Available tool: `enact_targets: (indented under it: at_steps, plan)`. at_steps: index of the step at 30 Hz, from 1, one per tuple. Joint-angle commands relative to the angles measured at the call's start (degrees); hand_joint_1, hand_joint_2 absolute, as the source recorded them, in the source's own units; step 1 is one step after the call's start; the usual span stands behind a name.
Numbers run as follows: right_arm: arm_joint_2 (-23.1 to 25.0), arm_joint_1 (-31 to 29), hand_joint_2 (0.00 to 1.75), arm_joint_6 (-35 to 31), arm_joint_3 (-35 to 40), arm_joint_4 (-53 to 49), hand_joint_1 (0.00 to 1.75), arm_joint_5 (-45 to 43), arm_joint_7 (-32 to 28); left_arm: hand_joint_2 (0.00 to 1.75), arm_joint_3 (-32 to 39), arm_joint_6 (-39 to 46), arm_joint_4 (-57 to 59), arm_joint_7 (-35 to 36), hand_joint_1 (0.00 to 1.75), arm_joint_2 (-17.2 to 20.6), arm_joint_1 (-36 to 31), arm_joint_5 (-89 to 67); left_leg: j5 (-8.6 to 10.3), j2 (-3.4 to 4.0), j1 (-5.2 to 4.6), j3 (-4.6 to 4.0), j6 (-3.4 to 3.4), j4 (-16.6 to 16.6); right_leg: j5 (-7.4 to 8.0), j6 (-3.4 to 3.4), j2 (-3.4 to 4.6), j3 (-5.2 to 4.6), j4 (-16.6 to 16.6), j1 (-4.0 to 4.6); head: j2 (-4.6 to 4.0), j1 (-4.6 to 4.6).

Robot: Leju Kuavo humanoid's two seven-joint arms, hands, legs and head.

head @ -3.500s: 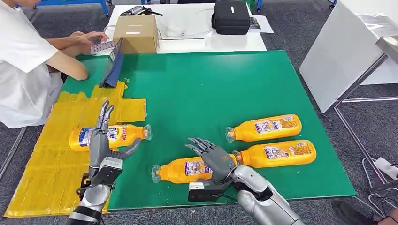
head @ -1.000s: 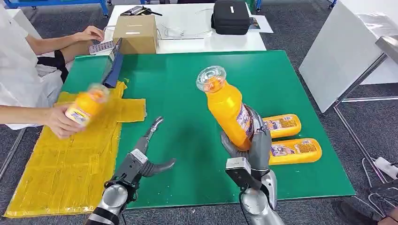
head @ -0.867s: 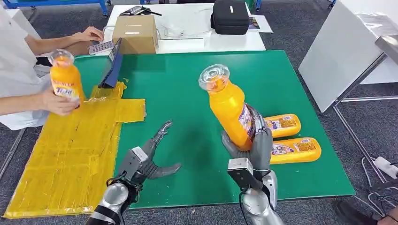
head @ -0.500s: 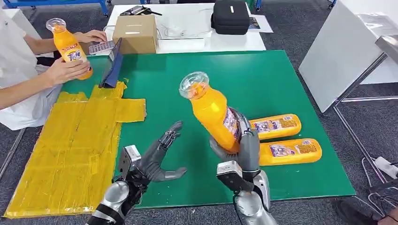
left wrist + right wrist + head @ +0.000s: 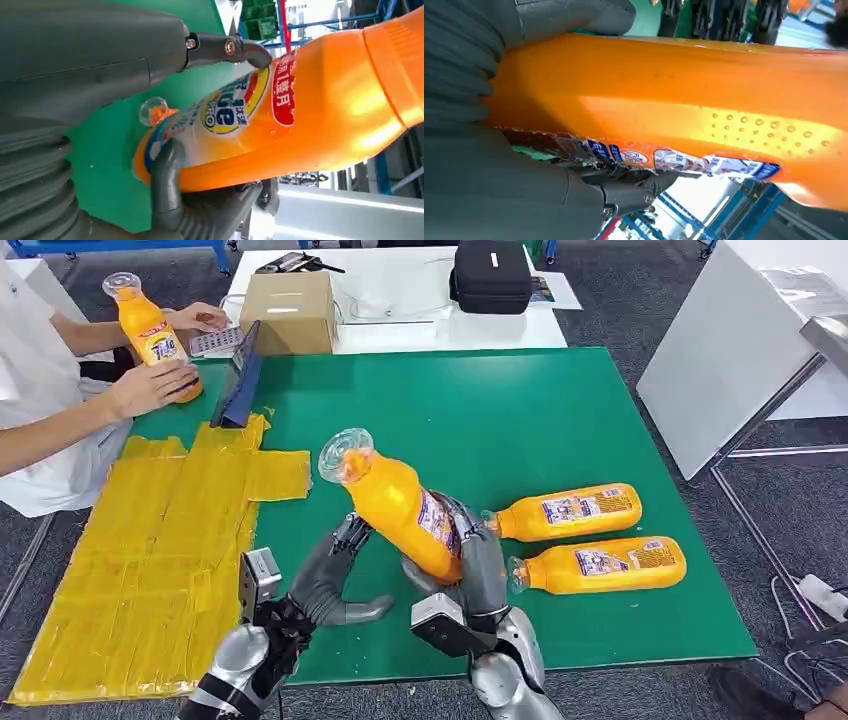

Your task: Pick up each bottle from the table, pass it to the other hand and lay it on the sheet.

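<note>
The right hand [image 5: 470, 565] is gripping the orange bottle [image 5: 395, 505] above the green table [image 5: 560, 410], tilting it toward the left hand [image 5: 325, 585] (fingers spread wide, nothing held). Two more bottles [image 5: 580, 540] are lying nearby.

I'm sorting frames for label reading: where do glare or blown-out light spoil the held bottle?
Left wrist view: a bright glare patch on the held bottle toward its neck end; its label stays readable. Right wrist view: a glossy streak along the bottle's side, the label strip small, the background beyond washed out white. Head view: even light, the right hand covering part of the label.
</note>
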Motion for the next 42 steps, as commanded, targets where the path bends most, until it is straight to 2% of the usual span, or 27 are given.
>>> enact_targets:
  at_steps: [1,11,18,22,23,25,30,42]
  plan:
    - [0.2,-4.1,1.75,-1.6,5.5,10.2,1.75,4.0,0.8,1.75,-2.2,-0.2,1.3,0.3,0.0,2.2,-2.7,0.2,-0.1,0.01,0.1,0.23,-0.08,0.0,-0.07,-0.14,0.17,0.24,0.0,0.08,0.0,0.0]
    - [1.2,-5.6,1.75,-11.2,12.5,15.9,1.75,15.1,3.9,1.75,-1.2,1.6,6.2,1.9,0.0,1.1,-4.8,0.9,-0.08,0.0,0.08,0.28,-0.08,0.0,-0.07,-0.14,0.16,0.27,-0.1,0.06,0.0,0.0]
    - [0.6,-5.8,1.75,-11.8,12.6,15.8,1.75,14.8,3.9,1.75,0.1,0.1,6.0,2.2,0.0,1.3,-4.7,3.9,-0.24,-0.08,0.2,0.54,-0.14,0.1,-0.22,-0.28,0.25,0.55,0.0,0.15,0.0,0.0]
    - [0.4,-5.7,1.75,-12.2,12.5,16.2,1.75,14.8,4.2,1.75,2.3,0.3,4.5,2.8,0.0,0.7,-4.0,6.7,-0.04,-0.07,0.08,0.19,-0.06,0.0,-0.05,-0.11,0.05,0.18,-0.1,0.06,0.0,0.0]
    - [0.4,-5.6,1.75,-12.4,12.4,16.5,1.75,14.9,4.4,1.75,3.9,1.6,3.8,2.9,1.75,-0.2,-3.4,8.0,-0.08,-0.08,0.1,0.25,-0.08,0.0,-0.09,-0.14,0.08,0.26,-0.1,0.08,0.0,0.0]
    - [0.4,-5.4,1.75,-12.9,12.4,16.8,1.75,15.1,4.4,1.75,5.3,2.3,3.3,4.3,1.75,-0.6,-2.9,10.4,-0.21,-0.06,0.17,0.47,-0.12,0.0,-0.19,-0.22,0.2,0.48,-0.1,0.13,0.0,-0.02]
    - [0.4,-5.6,1.75,-13.9,12.3,17.1,1.75,15.8,4.7,1.75,5.7,2.4,3.7,4.8,1.75,-0.5,-2.8,11.5,-0.05,-0.04,0.08,0.18,-0.06,0.0,-0.06,-0.11,0.07,0.18,-0.1,0.06,0.0,0.0]
    - [0.5,-6.0,1.75,-14.6,12.4,17.9,1.75,16.7,5.2,1.75,5.4,2.6,3.6,4.8,1.75,-0.6,-2.9,11.8,-0.09,-0.07,0.11,0.26,-0.08,0.0,-0.1,-0.14,0.08,0.27,-0.1,0.08,0.0,0.0]
